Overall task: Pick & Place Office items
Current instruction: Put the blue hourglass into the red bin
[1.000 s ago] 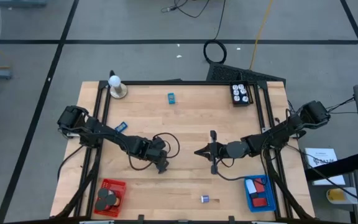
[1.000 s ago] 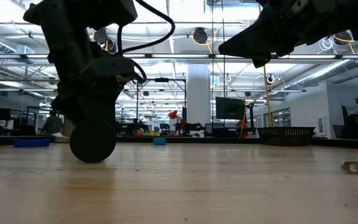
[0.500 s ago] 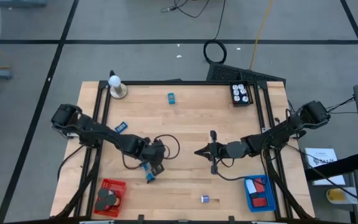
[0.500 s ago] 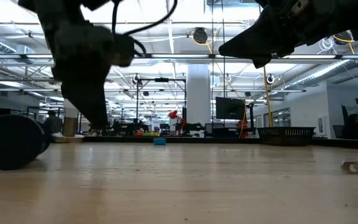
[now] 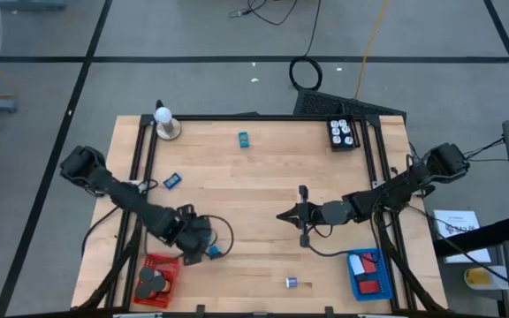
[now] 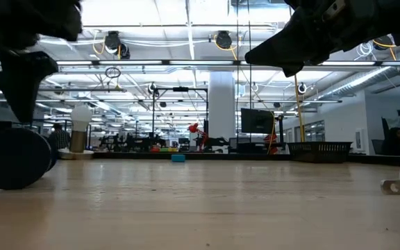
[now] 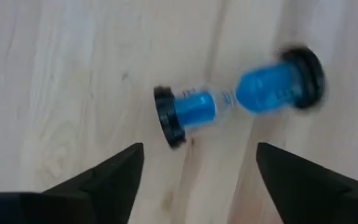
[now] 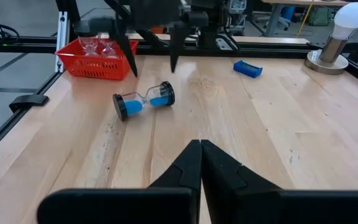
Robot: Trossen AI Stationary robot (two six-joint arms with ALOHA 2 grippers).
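Blue hourglass lying loose, left hand spread above

below my left gripper: fingers spread, bare wood between them | ahead: blue hourglass lying flat, not touching | beside: red basket hems me in | table middle: open up to my right gripper

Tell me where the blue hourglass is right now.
The blue hourglass lies on its side on the table's left front, beside the red basket, under the open left gripper.
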